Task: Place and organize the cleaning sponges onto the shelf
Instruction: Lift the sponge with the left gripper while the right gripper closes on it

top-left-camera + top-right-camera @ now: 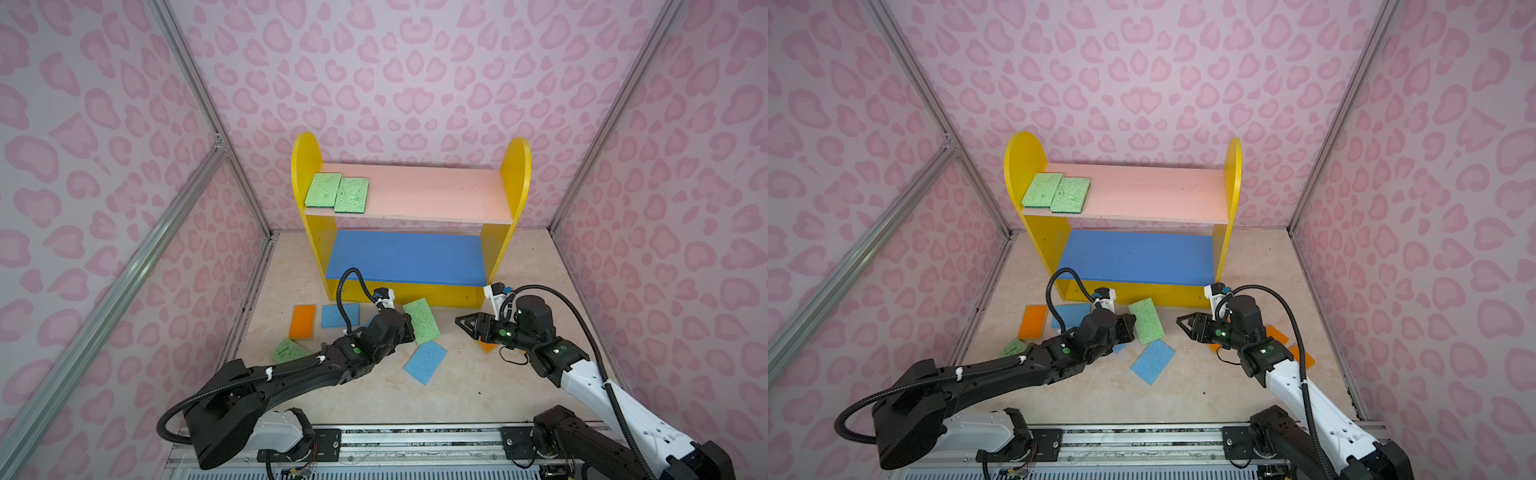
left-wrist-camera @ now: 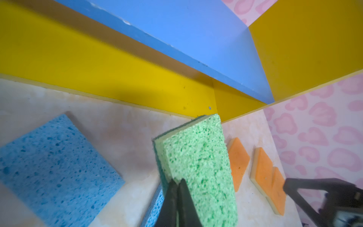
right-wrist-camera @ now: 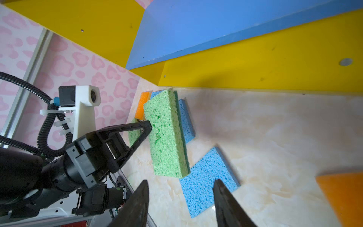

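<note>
Pink leopard-print walls [image 1: 104,124] box in your marbled tabletop [image 1: 457,395], and the shelf [image 1: 306,166] stands at the back.

Starting at your left, a loose green sponge [image 1: 288,350] lies flat, partly hidden by the left arm [image 1: 291,374]. An orange sponge [image 1: 302,321] lies just behind it. A blue sponge [image 1: 332,315] comes next, near the shelf's yellow base [image 1: 440,295]. Up on the pink board [image 1: 436,195], two green sponges [image 1: 323,190] sit side by side, touching, at the left end.

Your left claw [image 2: 177,181] is clenched on the long edge of the held sponge [image 1: 422,321], also green. That sponge is tilted up off the tabletop, just in front of the base. A second blue sponge [image 3: 186,121] lies close beside it in the right wrist view.

A third blue sponge [image 1: 424,361] lies flat and askew toward the middle.

Your right claw [image 3: 181,181] is released: its jaws stand apart and grip nothing. In the right wrist view that third blue sponge shows between them.

Further right, orange sponges [image 2: 237,163] lie on the tabletop, partly under the right arm [image 1: 582,374] and near the right wall.
</note>
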Controlling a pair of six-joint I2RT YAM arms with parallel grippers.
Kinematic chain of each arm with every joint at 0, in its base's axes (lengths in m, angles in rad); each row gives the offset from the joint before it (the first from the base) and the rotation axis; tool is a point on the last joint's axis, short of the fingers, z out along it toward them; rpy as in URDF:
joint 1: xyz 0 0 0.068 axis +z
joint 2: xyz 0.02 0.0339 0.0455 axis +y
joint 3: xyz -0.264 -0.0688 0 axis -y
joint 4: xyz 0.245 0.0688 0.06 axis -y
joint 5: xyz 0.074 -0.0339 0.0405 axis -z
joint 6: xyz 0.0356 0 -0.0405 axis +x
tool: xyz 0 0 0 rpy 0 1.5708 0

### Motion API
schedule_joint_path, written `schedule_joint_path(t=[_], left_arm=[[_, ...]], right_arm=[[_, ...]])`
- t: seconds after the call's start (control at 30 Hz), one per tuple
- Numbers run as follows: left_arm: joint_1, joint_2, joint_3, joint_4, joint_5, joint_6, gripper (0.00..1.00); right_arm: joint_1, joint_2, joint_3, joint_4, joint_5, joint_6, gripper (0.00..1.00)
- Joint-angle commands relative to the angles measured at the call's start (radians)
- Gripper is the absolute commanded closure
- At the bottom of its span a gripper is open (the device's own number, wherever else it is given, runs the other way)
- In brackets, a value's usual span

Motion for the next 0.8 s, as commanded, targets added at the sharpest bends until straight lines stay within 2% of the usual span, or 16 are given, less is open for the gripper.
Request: schedule_joint_path(t=[0.0, 0.17, 0.3, 0.4, 0.57, 0.77], left_arm=[[0.043, -0.14, -0.065, -0.047, 0.026, -0.011, 0.96], [0.143, -0.378, -0.147, -0.152, 0.082, -0.016, 0.96], [0.213, -0.499, -0.186, -0.204, 0.144, -0.017, 0.96], [0.236, -0.534, -0.214, -0.212, 0.178, -0.034, 0.96], [0.256, -0.566, -0.251, -0.19, 0.201, -0.063, 0.96], [0.282, -0.552, -0.224, -0.189, 0.228, -0.052, 0.96]], right_arm=[[0.082, 0.064, 0.034, 0.092, 0.044, 0.019, 0.44], [0.203, 0.205, 0.126, 0.143, 0.032, 0.01, 0.41], [0.269, 0.312, 0.195, 0.18, 0.033, 0.017, 0.41], [0.29, 0.354, 0.228, 0.203, 0.031, 0.015, 0.42], [0.317, 0.414, 0.271, 0.212, -0.005, 0.01, 0.52], [0.347, 0.462, 0.288, 0.189, -0.005, 0.001, 0.49]])
